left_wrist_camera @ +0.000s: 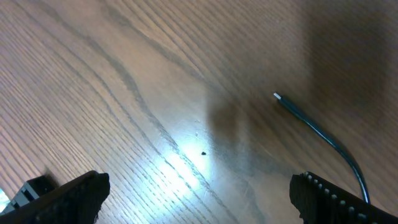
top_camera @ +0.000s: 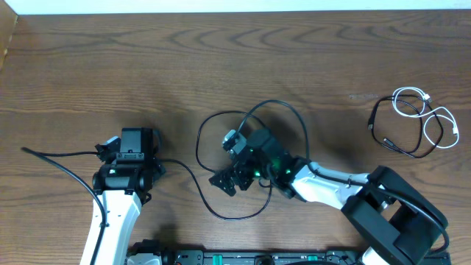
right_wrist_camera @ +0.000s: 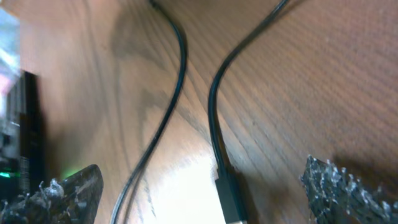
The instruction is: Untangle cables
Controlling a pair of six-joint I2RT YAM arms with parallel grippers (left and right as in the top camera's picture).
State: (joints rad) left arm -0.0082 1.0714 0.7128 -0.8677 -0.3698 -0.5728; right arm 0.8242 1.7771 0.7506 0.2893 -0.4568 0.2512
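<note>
**Operator:** What state is each claw in?

**Technician:** Check the wrist views. You see the left claw (left_wrist_camera: 199, 186) spread wide above bare bench (left_wrist_camera: 155, 74), with nothing between its fingers (left_wrist_camera: 74, 196). The right claw (right_wrist_camera: 202, 180) stands equally wide apart and clamps nothing. A plug (right_wrist_camera: 229, 198) of the long black cable (right_wrist_camera: 212, 112) lies on the bench between its fingers, touching neither.

**Operator:** Where are the cables?

**Technician:** In the overhead view, the long black cable loops at bench centre around the right claw. One strand runs left as far as the left arm. A white cable (top_camera: 442, 110) and a shorter black cable (top_camera: 388, 142) lie looped across each other near the right edge, well apart from both claws.

**Operator:** What can you not confirm?

**Technician:** The right arm hides part of the centre loop. A black cable end (left_wrist_camera: 280, 98) lies ahead of the left claw, and you cannot tell which cable it belongs to. The left margin of the right wrist view is blurred.
</note>
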